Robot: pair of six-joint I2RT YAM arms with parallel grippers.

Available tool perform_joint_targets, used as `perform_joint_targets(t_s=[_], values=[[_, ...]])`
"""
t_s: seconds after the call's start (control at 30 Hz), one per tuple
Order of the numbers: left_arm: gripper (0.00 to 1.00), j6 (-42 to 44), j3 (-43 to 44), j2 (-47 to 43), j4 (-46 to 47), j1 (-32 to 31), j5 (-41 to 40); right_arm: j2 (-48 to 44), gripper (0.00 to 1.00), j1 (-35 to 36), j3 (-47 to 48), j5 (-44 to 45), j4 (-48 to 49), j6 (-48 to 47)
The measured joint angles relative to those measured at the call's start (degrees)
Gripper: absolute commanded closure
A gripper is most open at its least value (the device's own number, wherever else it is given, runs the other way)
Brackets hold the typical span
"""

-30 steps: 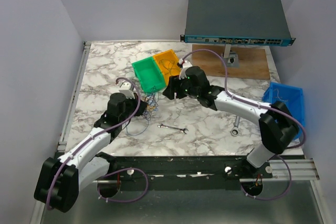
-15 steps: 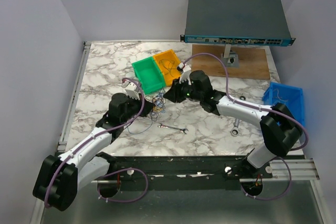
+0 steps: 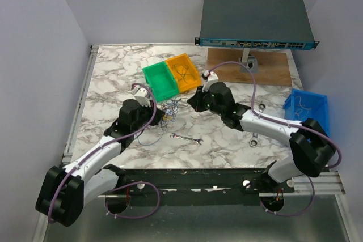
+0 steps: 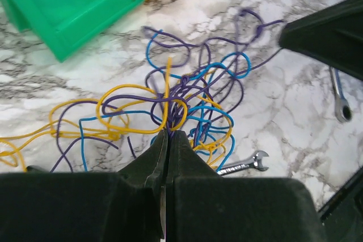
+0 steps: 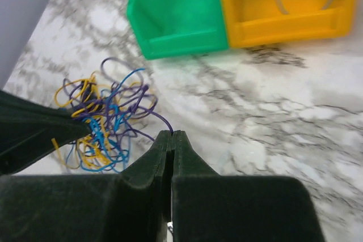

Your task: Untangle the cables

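The cables are a tangle of thin blue, yellow and purple wire loops on the marble table, between the two arms. My left gripper is shut on the tangle's near side; in the left wrist view purple and yellow strands run straight into its closed tips. My right gripper sits to the right of the tangle, shut on one purple cable that leads from its tips back to the bundle. The right gripper's finger shows as a dark wedge in the left wrist view.
A green bin and an orange bin holding loose wires stand just behind the tangle. A small wrench lies in front, another wrench to the right. A blue bin, a wooden board and a network switch are at the right.
My right gripper has closed on a purple cable and drawn rightward, away from the tangle. The left gripper has stayed shut on the bundle, shifting slightly forward.
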Motion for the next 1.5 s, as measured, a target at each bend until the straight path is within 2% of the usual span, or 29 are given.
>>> perform_joint_targets(t_s=[0.27,0.4,0.6,0.97,1.27,1.4,1.47,1.5], values=[[1.00,-1.6,3.8,1.7,-7.4,-0.3,-12.9,-10.8,0.99,-0.6,-2.3,28.1,-7.4,4.9],[1.00,-3.5,4.6,2.1,-12.7,-0.3,-21.1,-17.1,0.99,-2.6,-2.5,38.5,-13.8,6.5],[1.00,-6.3,5.0,1.8,-15.7,-0.8,-26.3,-27.9,0.99,-3.0,-3.7,46.1,-19.5,6.7],[0.99,-16.6,6.8,0.7,-25.2,0.3,-41.7,-36.3,0.99,-3.4,-1.2,62.9,-32.1,10.7],[1.00,-21.2,6.9,-1.5,-29.9,0.9,-46.1,-39.5,0.99,-3.4,-0.7,64.0,-34.2,11.3],[1.00,-16.0,4.7,-5.3,-25.4,1.2,-42.3,-40.3,0.98,-3.4,-1.0,58.7,-34.0,8.4],[1.00,-12.2,2.4,-7.0,-20.8,1.5,-37.0,-40.5,0.90,-3.5,-1.6,52.5,-33.5,6.4],[1.00,-10.8,1.2,-7.7,-18.5,1.6,-34.1,-40.4,0.81,-3.6,-1.9,49.1,-33.4,5.5]])
